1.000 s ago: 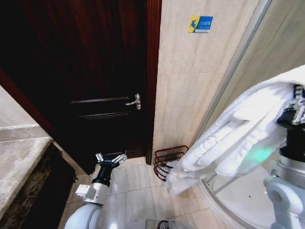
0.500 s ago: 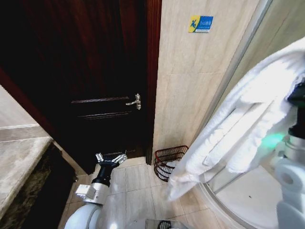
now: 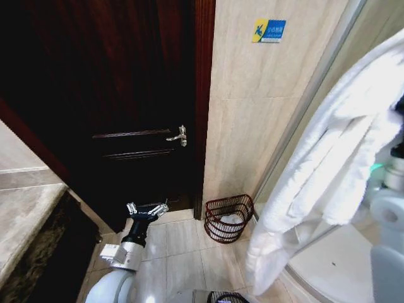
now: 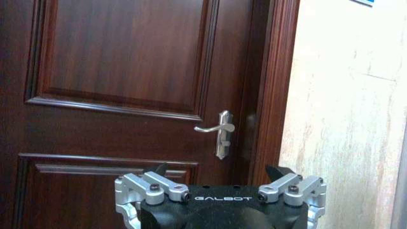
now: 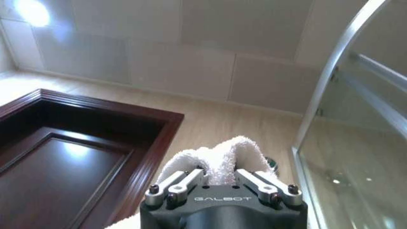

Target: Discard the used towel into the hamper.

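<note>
White towel pinched in raised right gripper; left gripper low, open

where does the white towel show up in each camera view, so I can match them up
Head view: the towel hangs long down the right side, right of the hamper.
Right wrist view: a folded tuft of it sits pinched in the right gripper.
Left wrist view: not in it.
Shared landmark: the dark wooden door.

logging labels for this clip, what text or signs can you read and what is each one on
"GALBOT": on the left hand body, facing the door.
"GALBOT": on the right hand body, shut on the towel.
Blue and yellow wall sign: a figure symbol and small characters, too small to read.
</note>
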`<state>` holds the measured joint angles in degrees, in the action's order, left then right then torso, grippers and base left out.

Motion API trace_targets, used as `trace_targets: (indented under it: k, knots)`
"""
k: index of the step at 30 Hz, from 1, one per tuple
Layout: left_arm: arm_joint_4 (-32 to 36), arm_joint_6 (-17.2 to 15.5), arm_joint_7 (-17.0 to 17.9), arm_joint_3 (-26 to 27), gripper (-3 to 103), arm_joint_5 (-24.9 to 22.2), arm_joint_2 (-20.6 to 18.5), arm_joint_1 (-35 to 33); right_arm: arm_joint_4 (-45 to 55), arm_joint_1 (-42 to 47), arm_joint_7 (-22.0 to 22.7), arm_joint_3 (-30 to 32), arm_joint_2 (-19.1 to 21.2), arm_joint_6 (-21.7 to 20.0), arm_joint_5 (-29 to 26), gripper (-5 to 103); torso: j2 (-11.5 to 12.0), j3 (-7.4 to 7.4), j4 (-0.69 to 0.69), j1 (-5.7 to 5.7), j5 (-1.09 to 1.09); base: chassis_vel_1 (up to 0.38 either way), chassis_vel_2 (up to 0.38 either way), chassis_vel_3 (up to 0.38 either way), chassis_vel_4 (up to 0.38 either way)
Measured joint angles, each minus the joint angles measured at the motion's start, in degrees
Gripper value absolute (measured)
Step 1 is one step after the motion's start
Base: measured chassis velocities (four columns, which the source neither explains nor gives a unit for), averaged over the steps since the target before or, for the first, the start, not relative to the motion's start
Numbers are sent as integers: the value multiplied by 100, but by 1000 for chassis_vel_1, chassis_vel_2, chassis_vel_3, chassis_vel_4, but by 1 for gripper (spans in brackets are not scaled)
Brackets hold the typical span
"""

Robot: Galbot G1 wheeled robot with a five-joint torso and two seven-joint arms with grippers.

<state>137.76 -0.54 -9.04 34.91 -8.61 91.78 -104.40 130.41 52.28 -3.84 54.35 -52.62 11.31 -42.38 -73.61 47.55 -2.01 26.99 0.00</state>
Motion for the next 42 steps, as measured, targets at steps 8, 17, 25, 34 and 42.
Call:
trace_targets:
  k: [8, 17, 25, 34, 42]
  knots:
    - [0, 0, 0, 0, 100, 0, 1, 0, -683, -985, -52, -400, 196, -19, -243, 9, 0, 0, 0, -1, 0, 0, 0, 0, 0]
    - [0, 0, 0, 0, 100, 0, 0, 0, -1635, -2181, -97, -1526, 87, 58, -122, 9, 0, 0, 0, -1, 1, 0, 0, 0, 0]
    - [0, 0, 0, 0, 100, 0, 1, 0, -2500, -2986, -543, -2123, -456, 429, 354, 9, -1, 0, 1, -1, 0, 0, 0, 0, 0]
    - [0, 0, 0, 0, 100, 0, 0, 0, -3368, -3820, -708, -2449, -1204, 701, 818, 9, -1, 0, 1, 0, 0, 0, 0, 0, 0]
    - [0, 0, 0, 0, 100, 0, 0, 0, -3498, -4356, -600, -2784, -1616, 695, 959, 9, -2, 0, 0, 0, -2, 0, 0, 0, 0]
